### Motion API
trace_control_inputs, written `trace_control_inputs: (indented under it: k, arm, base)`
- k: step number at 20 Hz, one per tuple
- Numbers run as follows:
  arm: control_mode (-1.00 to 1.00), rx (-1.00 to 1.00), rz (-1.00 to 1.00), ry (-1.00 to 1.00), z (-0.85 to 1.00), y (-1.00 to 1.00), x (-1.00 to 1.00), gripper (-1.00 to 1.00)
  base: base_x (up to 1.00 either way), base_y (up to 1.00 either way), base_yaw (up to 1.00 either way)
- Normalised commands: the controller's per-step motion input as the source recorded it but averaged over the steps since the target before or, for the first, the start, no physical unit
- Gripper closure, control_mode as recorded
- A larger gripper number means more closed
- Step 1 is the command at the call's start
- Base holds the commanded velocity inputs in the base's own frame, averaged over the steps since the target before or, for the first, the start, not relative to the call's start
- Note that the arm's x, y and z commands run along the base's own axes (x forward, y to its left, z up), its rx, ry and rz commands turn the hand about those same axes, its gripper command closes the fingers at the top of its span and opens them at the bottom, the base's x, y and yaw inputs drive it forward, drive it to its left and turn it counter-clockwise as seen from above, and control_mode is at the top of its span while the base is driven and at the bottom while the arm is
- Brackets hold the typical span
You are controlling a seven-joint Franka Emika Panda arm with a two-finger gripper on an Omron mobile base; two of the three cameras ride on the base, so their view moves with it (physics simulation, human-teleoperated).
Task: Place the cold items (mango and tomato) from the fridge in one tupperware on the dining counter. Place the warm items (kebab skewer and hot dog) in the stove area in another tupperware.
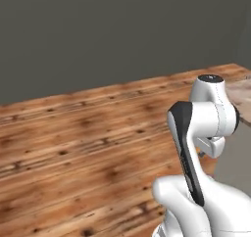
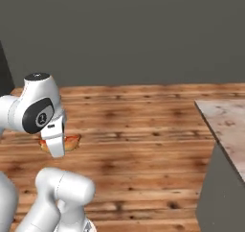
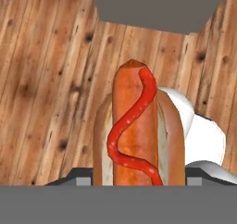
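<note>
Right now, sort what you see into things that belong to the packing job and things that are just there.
Part of the job:
- hot dog, held in the gripper, above the floor
- marbled counter top, at the right edge

Just there:
- wooden plank floor
- dark grey wall

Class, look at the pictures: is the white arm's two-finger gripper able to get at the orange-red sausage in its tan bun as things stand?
Probably yes. In the hand view the orange-red sausage in its tan bun sits right at the two-finger gripper, seemingly already gripped, with nothing between; the wooden floor lies far below.
</note>
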Motion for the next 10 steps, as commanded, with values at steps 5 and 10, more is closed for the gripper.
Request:
trace_control_inputs:
  k: [5,10]
  arm:
    - [1.00,0.00,0.00,0.00,0.00,0.00,0.00,1.00]
    - [1.00,0.00,0.00,0.00,0.00,0.00,0.00,1.00]
  base:
    - [1.00,0.66,-0.40]
    - [0.84,0.70,-0.58]
